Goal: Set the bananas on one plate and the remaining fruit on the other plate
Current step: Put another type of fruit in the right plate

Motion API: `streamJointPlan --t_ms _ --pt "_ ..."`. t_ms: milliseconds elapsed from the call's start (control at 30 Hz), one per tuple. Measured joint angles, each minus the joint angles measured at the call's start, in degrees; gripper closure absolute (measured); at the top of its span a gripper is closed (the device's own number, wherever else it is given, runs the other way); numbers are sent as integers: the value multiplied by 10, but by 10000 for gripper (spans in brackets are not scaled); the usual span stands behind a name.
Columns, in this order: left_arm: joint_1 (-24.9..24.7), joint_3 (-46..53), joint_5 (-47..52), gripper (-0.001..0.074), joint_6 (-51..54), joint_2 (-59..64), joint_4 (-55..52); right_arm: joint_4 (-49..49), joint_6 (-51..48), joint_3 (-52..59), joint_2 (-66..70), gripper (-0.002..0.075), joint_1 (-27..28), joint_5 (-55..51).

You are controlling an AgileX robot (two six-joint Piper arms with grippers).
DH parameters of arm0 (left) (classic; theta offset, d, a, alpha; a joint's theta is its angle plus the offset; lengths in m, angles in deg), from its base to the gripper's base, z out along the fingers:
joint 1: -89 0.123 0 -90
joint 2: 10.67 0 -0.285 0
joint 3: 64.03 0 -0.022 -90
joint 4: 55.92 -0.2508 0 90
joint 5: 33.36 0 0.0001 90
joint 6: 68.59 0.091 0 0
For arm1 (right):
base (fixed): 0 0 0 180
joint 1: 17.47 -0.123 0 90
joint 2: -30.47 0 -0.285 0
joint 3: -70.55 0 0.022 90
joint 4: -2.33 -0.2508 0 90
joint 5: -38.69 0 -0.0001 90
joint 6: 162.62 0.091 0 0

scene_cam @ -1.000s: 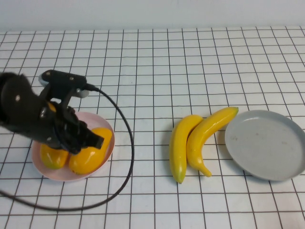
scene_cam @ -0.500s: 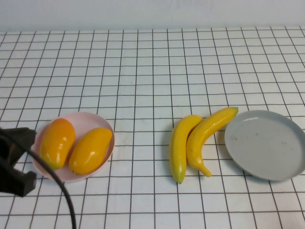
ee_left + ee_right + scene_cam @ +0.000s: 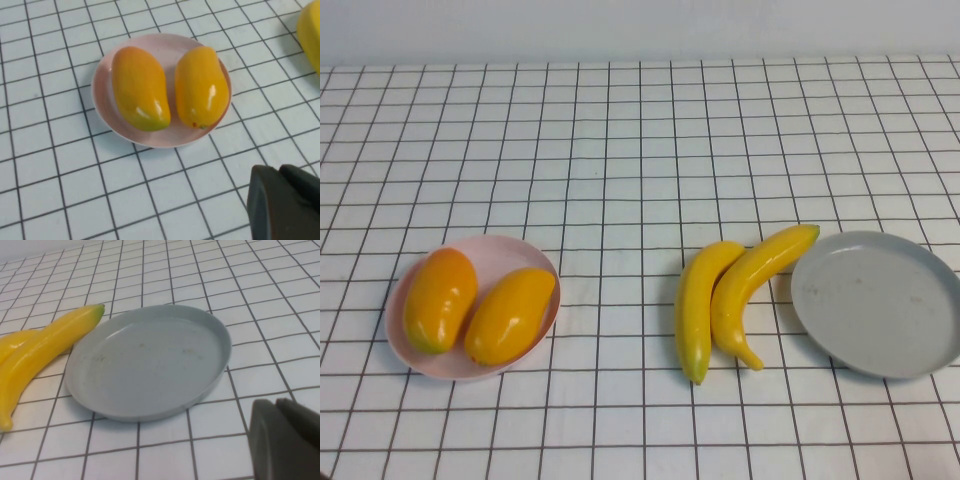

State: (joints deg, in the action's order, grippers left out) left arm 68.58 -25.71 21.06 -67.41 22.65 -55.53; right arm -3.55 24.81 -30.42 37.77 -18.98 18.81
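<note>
Both grippers are out of the high view; the left gripper hangs near the pink plate and the right gripper by the grey plate, each just a dark edge, and both claws are closed. Both mango-like fruits are on pink. The bananas lie touching, just left of grey. I'd grab the nearer-to-grey one mid-body, across its curve.

I see shiny, smooth bananas and mangoes, like plastic. The grey plate looks dull with small marks.
</note>
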Motion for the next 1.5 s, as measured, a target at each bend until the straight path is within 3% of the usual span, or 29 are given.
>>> streamJointPlan --t_ms 100,300,433,667,1500 --pt "0 42 -36 737 -3 -35 -30 0 0 0 0 743 0 0" --pt "7 205 -210 738 -30 -155 -97 0 0 0 0 742 0 0" --pt "47 301 -302 738 -46 -224 -98 0 0 0 0 742 0 0" --pt "132 394 -378 739 -48 -260 -54 0 0 0 0 743 0 0" --pt "148 403 -329 739 15 -261 -26 0 0 0 0 743 0 0"
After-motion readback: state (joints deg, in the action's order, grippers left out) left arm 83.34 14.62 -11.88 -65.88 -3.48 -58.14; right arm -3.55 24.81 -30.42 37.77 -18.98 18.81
